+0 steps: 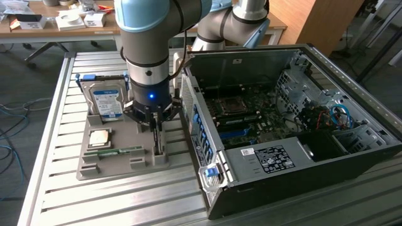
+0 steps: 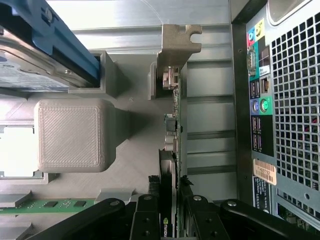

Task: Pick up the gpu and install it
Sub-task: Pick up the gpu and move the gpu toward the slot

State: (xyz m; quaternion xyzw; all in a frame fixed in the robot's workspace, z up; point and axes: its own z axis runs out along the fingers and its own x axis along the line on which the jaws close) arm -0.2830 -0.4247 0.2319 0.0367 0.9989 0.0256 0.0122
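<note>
Black sheet metal of the open computer case [image 1: 351,169] stands just beside the grey tray [image 1: 113,165], where the gpu [image 2: 171,127] sits on edge in its slot, the gripper [image 1: 155,123] clenched on its upper edge. You'd do well to draw it straight up, keeping the card upright so its metal bracket [image 2: 177,45] clears the holder without scraping. Counted: one case, one tray, one hard drive [image 1: 105,101], one gpu, one processor chip [image 1: 100,137], one memory stick [image 1: 113,151].

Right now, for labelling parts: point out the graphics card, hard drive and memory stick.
graphics card [image 2: 172,127], wrist view, board edge.
hard drive [image 1: 107,101], exterior view, label.
memory stick [image 1: 113,151], exterior view, green board.
</note>
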